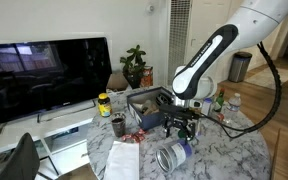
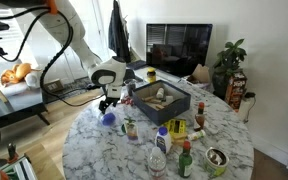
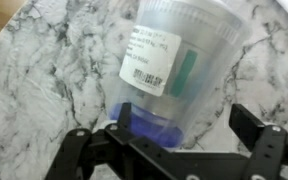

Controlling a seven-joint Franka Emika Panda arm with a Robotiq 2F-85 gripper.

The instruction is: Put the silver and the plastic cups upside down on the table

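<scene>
The plastic cup (image 3: 179,60) lies on its side on the marble table (image 3: 34,90). It is translucent, carries a white label, and has a blue bottom end nearest the camera. My gripper (image 3: 162,128) is open just above it, its black fingers (image 3: 250,125) standing either side of the blue end without gripping. In both exterior views the gripper (image 1: 180,124) (image 2: 108,103) hangs low over the cup (image 1: 172,155) (image 2: 109,117) near the table's rim. I can pick out the silver cup in these views.
A dark cup (image 1: 117,125) and a sheet of paper (image 1: 122,160) lie near the plastic cup. A dark box (image 2: 162,98) stands mid-table. Bottles and jars (image 2: 176,128) and a small round bowl (image 2: 216,158) crowd the far side. A TV (image 1: 44,70) stands behind.
</scene>
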